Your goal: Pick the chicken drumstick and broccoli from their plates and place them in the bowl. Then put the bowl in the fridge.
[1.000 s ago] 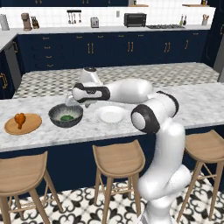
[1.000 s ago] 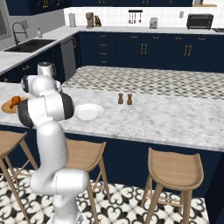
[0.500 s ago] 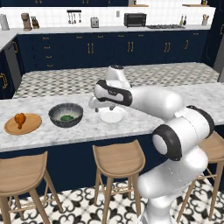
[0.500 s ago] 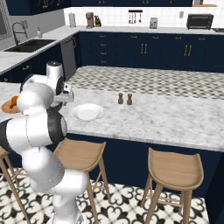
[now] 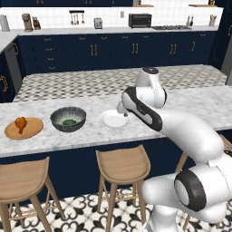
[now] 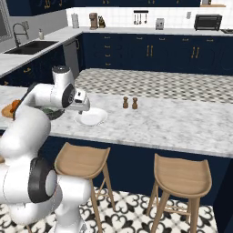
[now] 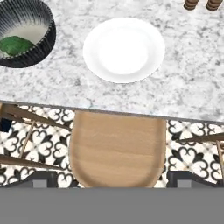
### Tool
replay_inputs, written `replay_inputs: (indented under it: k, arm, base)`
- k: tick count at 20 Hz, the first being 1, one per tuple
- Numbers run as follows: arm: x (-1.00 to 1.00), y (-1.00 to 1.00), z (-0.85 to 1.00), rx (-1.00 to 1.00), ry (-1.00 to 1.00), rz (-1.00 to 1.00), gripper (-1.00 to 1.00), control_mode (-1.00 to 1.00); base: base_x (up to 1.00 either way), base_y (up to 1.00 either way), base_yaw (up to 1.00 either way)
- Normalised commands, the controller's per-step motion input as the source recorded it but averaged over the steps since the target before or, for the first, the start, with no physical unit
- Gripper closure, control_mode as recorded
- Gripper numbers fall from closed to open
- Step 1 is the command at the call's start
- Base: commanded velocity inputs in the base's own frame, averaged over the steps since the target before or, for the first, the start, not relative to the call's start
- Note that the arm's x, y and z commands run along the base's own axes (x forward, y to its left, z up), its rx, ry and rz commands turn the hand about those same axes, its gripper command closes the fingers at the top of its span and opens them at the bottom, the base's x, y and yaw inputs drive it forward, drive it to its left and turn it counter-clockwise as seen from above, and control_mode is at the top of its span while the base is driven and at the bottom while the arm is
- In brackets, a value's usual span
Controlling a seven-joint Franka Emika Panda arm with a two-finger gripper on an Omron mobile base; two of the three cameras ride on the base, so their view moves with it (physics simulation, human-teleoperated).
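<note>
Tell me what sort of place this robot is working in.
A home kitchen, rendered rather than real. Signs: a marble island counter with wooden bar stools tucked under it, navy cabinets along the back wall, a sink with a tap, and a toaster oven on the far worktop.

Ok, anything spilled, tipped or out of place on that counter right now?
Nothing stands out. The broccoli lies inside the bowl, which sits upright. The white plate is bare, and the chicken drumstick rests on the wooden plate. No spills on the counter.
</note>
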Motion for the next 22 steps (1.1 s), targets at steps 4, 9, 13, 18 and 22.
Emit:
replay_inputs:
  k: [4, 9, 13, 18, 22]
  arm:
    - [-0.86, -0.45, 0.51, 0.07, -0.04, -0.21, -1.00, -1.00]
    - [-0.82, -0.18, 0.39, 0.04, -0.09, -0.11, -1.00, -1.00]
    - [-0.25, 0.03, 0.04, 0.00, -0.02, 0.00, -1.00, 1.00]
    - [0.00, 0.00, 0.00, 0.00, 0.00, 0.00, -1.00, 1.00]
    - [0.00, 0.00, 0.00, 0.00, 0.00, 0.00, -1.00, 1.00]
  base:
    - [0.00, 0.00, 0.00]
    - [0.00, 0.00, 0.00]
    - [-0.29, 0.71, 0.03]
    - [-0.10, 1.00, 0.11]
    - [0.26, 1.00, 0.04]
